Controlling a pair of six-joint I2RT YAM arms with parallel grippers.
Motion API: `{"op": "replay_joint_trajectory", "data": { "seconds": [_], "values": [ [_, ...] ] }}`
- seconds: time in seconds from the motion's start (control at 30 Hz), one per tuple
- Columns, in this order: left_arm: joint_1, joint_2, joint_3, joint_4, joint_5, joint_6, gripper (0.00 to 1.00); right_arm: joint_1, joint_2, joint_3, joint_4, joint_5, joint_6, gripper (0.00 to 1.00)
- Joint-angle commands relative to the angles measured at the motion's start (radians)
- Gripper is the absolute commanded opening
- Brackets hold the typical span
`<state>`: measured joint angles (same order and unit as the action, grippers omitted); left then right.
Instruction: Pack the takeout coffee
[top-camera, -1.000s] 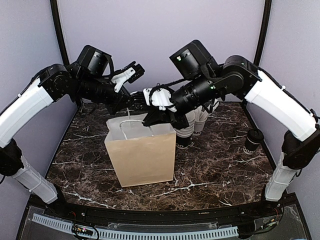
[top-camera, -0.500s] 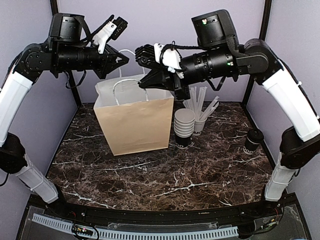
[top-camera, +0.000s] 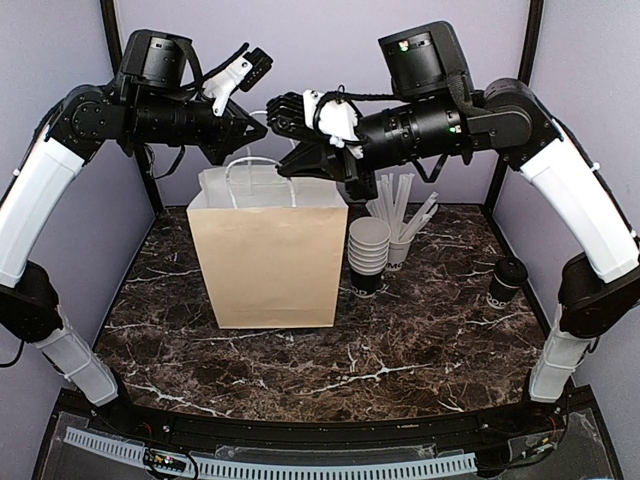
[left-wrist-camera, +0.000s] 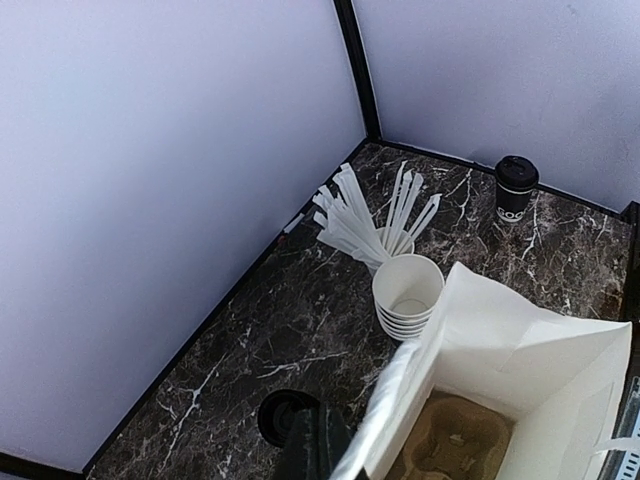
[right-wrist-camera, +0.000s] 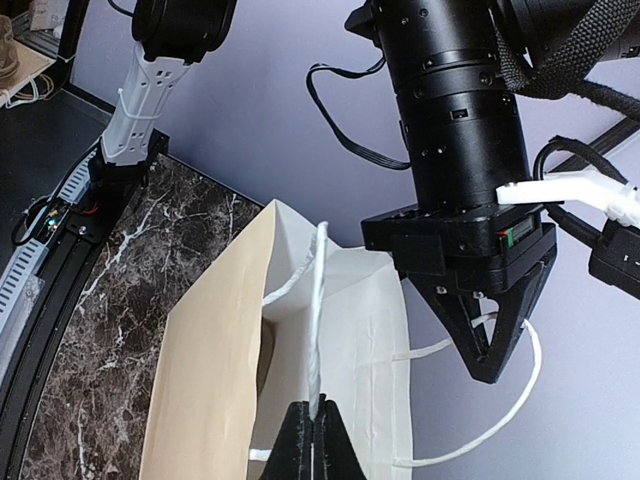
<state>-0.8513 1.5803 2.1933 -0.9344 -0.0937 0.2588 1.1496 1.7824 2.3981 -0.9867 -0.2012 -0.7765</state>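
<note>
there is bare table (top-camera: 430, 350) in front of the paper bag (top-camera: 268, 262) and between the pile of cups (top-camera: 368, 250) and the coffee cup (top-camera: 506, 282). the pile stands just beside the bag, blocking that side.

**Two arms meet over a paper bag**

A brown bag (top-camera: 268, 262) hangs upright, mouth open, over the dark marble table (top-camera: 420, 345). Both arms reach in from either side. The left gripper (top-camera: 258, 128) and right gripper (top-camera: 286, 168), both pinched closed, sit at its white handles (top-camera: 240, 165). Just right of the bag is a stack of cups (top-camera: 368, 250), with straws (top-camera: 398, 205) behind. The lidded coffee (top-camera: 507, 280) stands well apart, near the right edge.
</note>
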Motion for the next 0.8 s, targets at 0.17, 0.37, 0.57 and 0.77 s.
{"op": "replay_joint_trajectory", "data": {
  "seconds": [0.17,0.37,0.57,0.77],
  "values": [
    [-0.001,-0.029,-0.045,0.015,0.003,-0.014,0.00,-0.004,-0.002,-0.023,0.049,-0.008,0.007,0.00],
    [-0.001,-0.023,-0.063,0.018,0.007,-0.012,0.00,-0.004,0.005,-0.021,0.050,-0.007,0.008,0.00],
    [-0.001,-0.020,-0.082,0.034,-0.033,-0.015,0.60,-0.006,0.006,-0.032,0.034,0.001,0.013,0.49],
    [-0.002,-0.042,-0.110,0.063,-0.098,-0.029,0.90,-0.052,-0.018,-0.045,0.015,-0.047,0.032,0.71]
  ]
}}
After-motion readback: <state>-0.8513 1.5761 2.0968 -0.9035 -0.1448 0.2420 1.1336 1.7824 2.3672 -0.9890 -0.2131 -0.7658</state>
